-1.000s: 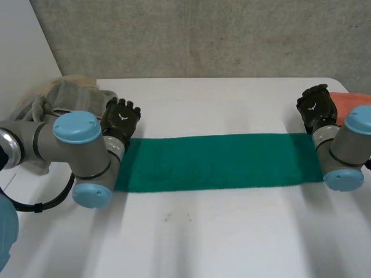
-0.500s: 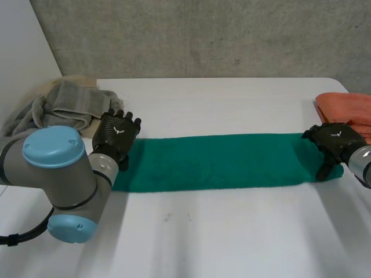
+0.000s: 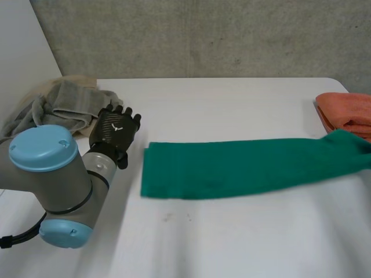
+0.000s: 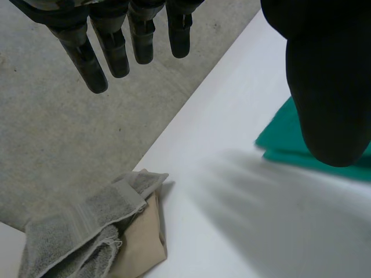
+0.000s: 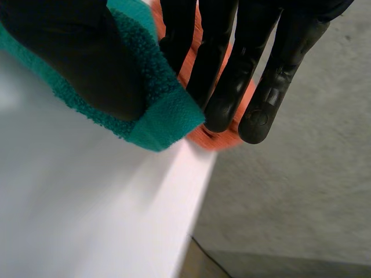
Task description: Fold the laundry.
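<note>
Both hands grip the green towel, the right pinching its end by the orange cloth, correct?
Not both: left wrist view shows the left hand open, off the green towel. The right hand does pinch its end by the orange cloth.

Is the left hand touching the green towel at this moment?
Apart. The head view shows a strip of bare table between the left hand and the nearest end of the green towel.
</note>
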`<action>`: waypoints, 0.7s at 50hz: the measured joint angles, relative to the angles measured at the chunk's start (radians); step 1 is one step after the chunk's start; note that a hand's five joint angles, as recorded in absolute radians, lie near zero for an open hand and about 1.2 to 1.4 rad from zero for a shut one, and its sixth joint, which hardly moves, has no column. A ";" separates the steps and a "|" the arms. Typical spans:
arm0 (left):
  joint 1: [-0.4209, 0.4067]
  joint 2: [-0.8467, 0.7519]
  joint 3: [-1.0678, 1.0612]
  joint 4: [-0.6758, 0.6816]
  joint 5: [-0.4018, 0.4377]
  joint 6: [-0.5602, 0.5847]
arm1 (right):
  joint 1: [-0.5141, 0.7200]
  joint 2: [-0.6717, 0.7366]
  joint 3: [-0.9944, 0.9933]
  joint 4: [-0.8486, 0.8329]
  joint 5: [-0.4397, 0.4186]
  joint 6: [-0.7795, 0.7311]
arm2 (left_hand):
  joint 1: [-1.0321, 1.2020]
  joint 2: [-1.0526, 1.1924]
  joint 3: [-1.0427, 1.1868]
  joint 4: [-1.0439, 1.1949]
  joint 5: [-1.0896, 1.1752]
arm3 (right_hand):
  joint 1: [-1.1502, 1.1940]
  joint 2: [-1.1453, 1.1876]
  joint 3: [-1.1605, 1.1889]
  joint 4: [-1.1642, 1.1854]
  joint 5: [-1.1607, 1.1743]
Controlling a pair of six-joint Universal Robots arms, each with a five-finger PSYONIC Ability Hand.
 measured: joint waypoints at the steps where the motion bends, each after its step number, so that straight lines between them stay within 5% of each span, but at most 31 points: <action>1: 0.002 0.010 -0.007 0.000 0.000 0.000 | -0.020 -0.013 -0.001 -0.001 0.004 -0.047 | 0.000 0.000 0.000 0.000 0.000 | 0.000 0.000 0.000 0.000 0.002; 10: 0.013 0.040 -0.028 -0.001 0.000 0.000 | 0.110 -0.104 -0.016 -0.024 -0.020 -0.132 | 0.000 0.000 0.000 0.000 0.000 | 0.004 0.000 0.003 0.000 0.002; 20: 0.028 0.100 -0.066 -0.001 0.000 0.000 | 0.517 -0.131 -0.032 -0.116 -0.140 -0.097 | 0.000 0.000 0.000 0.000 0.000 | 0.008 0.000 0.004 0.000 0.002; 27: 0.044 0.123 -0.086 0.000 -0.001 -0.001 | 0.886 0.022 -0.122 -0.191 -0.205 -0.097 | 0.000 0.000 0.000 0.000 0.000 | 0.008 0.000 0.004 0.001 0.002; 33: 0.050 0.123 -0.093 0.000 -0.001 -0.002 | 1.018 0.151 -0.168 -0.204 -0.234 -0.102 | 0.000 0.000 0.000 0.000 0.000 | 0.009 0.000 0.004 0.001 0.002; 35: 0.049 0.121 -0.096 0.000 -0.001 -0.003 | 1.049 0.205 -0.178 -0.204 -0.243 -0.108 | 0.000 0.000 0.000 0.000 0.000 | -0.135 -0.163 -0.163 -0.168 -0.140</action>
